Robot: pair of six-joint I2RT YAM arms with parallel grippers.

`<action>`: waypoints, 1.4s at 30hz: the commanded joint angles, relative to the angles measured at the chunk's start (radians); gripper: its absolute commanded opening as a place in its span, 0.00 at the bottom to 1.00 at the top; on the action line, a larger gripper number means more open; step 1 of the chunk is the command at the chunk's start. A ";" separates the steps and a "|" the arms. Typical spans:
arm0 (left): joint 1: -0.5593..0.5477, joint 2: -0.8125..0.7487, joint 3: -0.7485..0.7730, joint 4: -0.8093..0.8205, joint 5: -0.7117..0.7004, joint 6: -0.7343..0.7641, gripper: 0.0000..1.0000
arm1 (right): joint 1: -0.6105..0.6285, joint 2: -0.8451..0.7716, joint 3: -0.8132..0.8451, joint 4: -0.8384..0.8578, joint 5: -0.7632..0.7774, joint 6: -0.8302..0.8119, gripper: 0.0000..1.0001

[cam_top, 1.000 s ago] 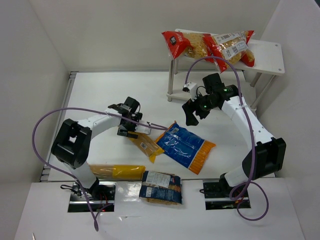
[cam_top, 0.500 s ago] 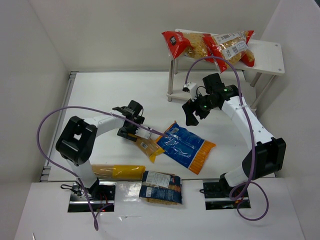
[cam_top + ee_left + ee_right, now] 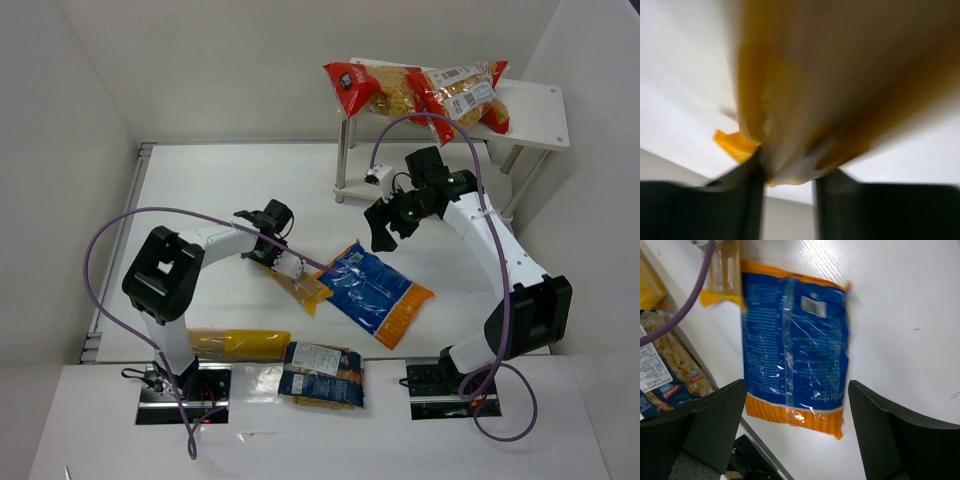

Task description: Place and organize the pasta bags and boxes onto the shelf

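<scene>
My left gripper [image 3: 273, 252] is shut on the near end of a long yellow spaghetti pack [image 3: 301, 286], which lies slanted on the table. In the left wrist view the pack [image 3: 815, 75] fills the frame, its end pinched between my dark fingers [image 3: 740, 200]. A large blue-and-orange bag [image 3: 381, 294] lies flat beside it, touching its far end. My right gripper [image 3: 384, 226] hangs open above that bag [image 3: 795, 350], holding nothing. A second yellow pack [image 3: 236, 342] and a small dark-blue pack [image 3: 322, 372] lie near the front edge. Two red-ended bags [image 3: 376, 88] [image 3: 462, 95] rest on the white shelf [image 3: 532, 108].
White walls close in the table on the left, back and right. The shelf's thin legs [image 3: 345, 160] stand just behind my right arm. A purple cable [image 3: 120, 225] loops over the left arm and crosses the right wrist view. The arm bases [image 3: 185, 385] sit at the front.
My left gripper has slid right and closed on the yellow pack's end. The pack and the blue-and-orange bag have shifted slightly to the right. The right arm has not moved.
</scene>
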 commanded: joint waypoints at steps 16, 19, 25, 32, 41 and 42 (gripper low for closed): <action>0.124 -0.138 0.071 -0.165 0.445 -0.476 0.00 | -0.007 0.025 0.033 -0.030 -0.070 -0.030 0.90; 0.185 -0.188 0.080 -0.165 0.528 -0.542 0.00 | -0.007 0.034 0.042 -0.030 -0.081 -0.039 0.90; 0.247 -0.264 0.020 -0.104 0.590 -0.616 0.00 | -0.007 0.034 0.042 -0.030 -0.112 -0.073 0.90; 0.304 -0.303 -0.081 -0.002 0.631 -0.704 0.00 | 0.099 0.080 0.062 0.077 -0.019 -0.095 0.92; 0.333 -0.268 -0.138 0.067 0.588 -0.805 0.00 | 0.333 0.218 0.066 0.223 0.166 -0.095 0.92; 0.333 -0.279 -0.138 0.077 0.588 -0.814 0.00 | 0.333 0.228 0.067 0.223 0.154 -0.105 0.92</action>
